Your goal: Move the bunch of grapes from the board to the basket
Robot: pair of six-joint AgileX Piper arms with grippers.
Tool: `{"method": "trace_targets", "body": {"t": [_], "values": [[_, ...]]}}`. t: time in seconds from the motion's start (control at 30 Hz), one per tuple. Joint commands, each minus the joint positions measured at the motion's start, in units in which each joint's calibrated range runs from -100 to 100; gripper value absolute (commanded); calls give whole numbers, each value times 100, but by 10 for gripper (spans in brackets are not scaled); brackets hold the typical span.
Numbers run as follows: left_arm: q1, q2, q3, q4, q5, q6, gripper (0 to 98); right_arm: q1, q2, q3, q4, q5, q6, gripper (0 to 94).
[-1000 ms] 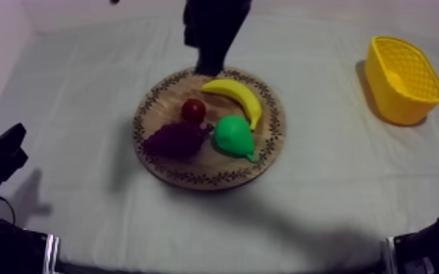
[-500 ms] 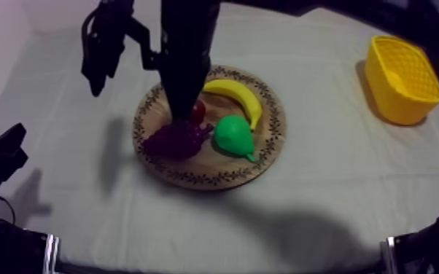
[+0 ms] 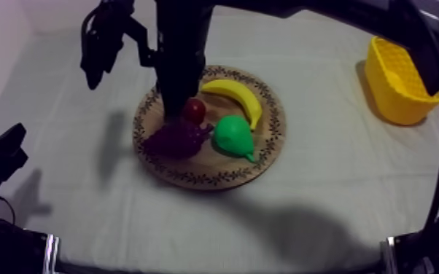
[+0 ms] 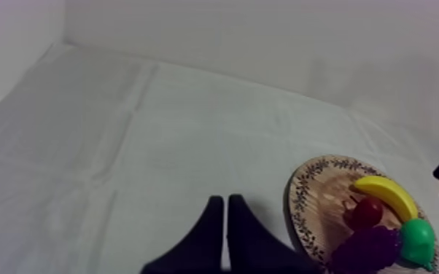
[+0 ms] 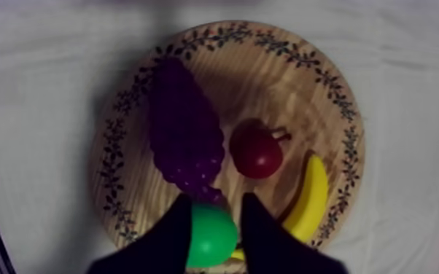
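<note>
Left jaws are held pressed together above the tabletop; right jaws hang spread over the wooden board, where the bunch of grapes lies crowded by the small red fruit and the pear. A skewed descent could pinch a neighbour instead, sending the wrong fruit to the yellow basket.

Black arms, tapered black fingers
</note>
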Motion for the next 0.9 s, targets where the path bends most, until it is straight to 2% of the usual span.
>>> {"method": "trace_targets", "body": {"t": [0.0,0.17,0.3,0.5,0.87], "values": [[-1,0,-4,-4,-3,1,1,1,-30,-7,52,6,-125,445],[-1,0,-4,-4,-3,1,1,-30,-77,-8,147,58,-114,628],[-1,0,-4,-4,-3,1,1,-45,-132,17,151,94,-27,697],[-1,0,-4,-4,-3,1,1,-56,-143,131,92,77,162,737],[-1,0,-4,-4,-3,1,1,-45,301,172,-58,-81,437,740]]}}
